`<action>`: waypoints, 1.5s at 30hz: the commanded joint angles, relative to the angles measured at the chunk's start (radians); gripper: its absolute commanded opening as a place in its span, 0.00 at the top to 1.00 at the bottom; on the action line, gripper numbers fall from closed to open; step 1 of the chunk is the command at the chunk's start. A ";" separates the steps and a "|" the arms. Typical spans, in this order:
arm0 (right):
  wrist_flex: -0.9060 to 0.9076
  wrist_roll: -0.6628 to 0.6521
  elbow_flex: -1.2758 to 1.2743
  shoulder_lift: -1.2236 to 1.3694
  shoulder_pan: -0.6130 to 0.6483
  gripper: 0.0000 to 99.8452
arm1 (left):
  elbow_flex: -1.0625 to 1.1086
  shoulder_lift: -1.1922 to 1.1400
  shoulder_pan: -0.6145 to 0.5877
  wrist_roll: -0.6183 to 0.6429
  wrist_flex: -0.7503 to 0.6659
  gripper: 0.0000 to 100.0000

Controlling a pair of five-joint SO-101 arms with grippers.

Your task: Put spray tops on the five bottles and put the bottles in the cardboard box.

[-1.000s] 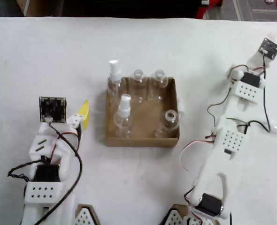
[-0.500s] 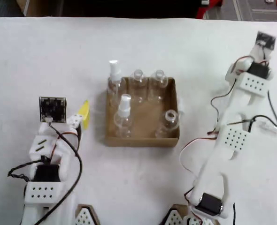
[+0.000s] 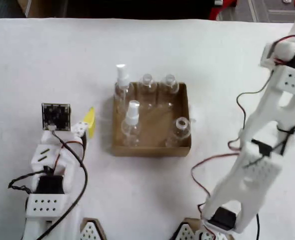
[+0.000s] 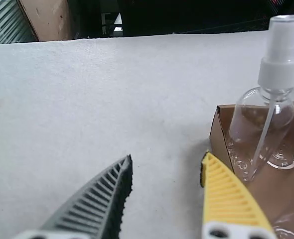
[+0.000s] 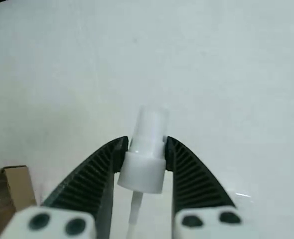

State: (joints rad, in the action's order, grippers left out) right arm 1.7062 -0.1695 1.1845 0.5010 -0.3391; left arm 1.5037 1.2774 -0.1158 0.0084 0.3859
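Right gripper [image 5: 144, 144] is clamped on a white spray top [image 5: 146, 167], whose thin tube hangs down between the black fingers. Left gripper [image 4: 167, 162] has its jaws apart. Just beside its yellow finger [image 4: 226, 199] is the cardboard box [image 4: 218, 130], holding five bottles [image 3: 179, 129], two of them capped.

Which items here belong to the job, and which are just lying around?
Job: cardboard box; two capped bottles; three uncapped bottles; spray top in the right gripper.
Lying around: brown board beyond the table; left gripper, open beside the box, unused.
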 commanded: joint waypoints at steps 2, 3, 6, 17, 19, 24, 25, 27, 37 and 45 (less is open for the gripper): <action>0.005 -0.087 -0.399 -0.352 0.024 0.98 | -0.018 0.015 0.001 -0.011 -0.020 0.79; -0.019 -0.095 -0.488 -0.395 0.028 0.98 | -0.018 0.015 -0.001 -0.011 -0.020 0.79; -0.159 -0.097 -0.743 -0.496 0.022 0.98 | -0.018 0.015 -0.001 -0.011 -0.018 0.79; -0.817 -0.130 -1.447 -0.607 0.064 0.98 | -0.018 0.018 -0.001 -0.011 -0.018 0.79; -0.843 -0.172 -1.459 -0.572 0.094 0.98 | -0.018 0.018 -0.001 -0.011 -0.018 0.79; -0.875 -0.190 -1.464 -0.455 0.105 0.98 | -0.018 0.018 -0.001 -0.011 -0.018 0.79; -0.886 -0.189 -1.464 -0.433 0.102 0.98 | -0.018 0.018 -0.001 -0.011 -0.020 0.79; -0.906 -0.190 -1.464 -0.395 0.101 0.98 | -0.018 0.018 -0.001 -0.011 -0.023 0.79; -0.975 -0.183 -1.519 -0.354 0.107 0.98 | -0.021 0.018 -0.001 -0.011 -0.026 0.79; -1.271 -0.183 -1.765 -0.443 0.117 0.98 | -0.023 0.018 -0.001 -0.011 -0.025 0.79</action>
State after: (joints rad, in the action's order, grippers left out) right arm 0.5079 -0.3460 -0.5570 0.1373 -0.2440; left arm 1.5037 1.2774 -0.1158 0.0084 0.3859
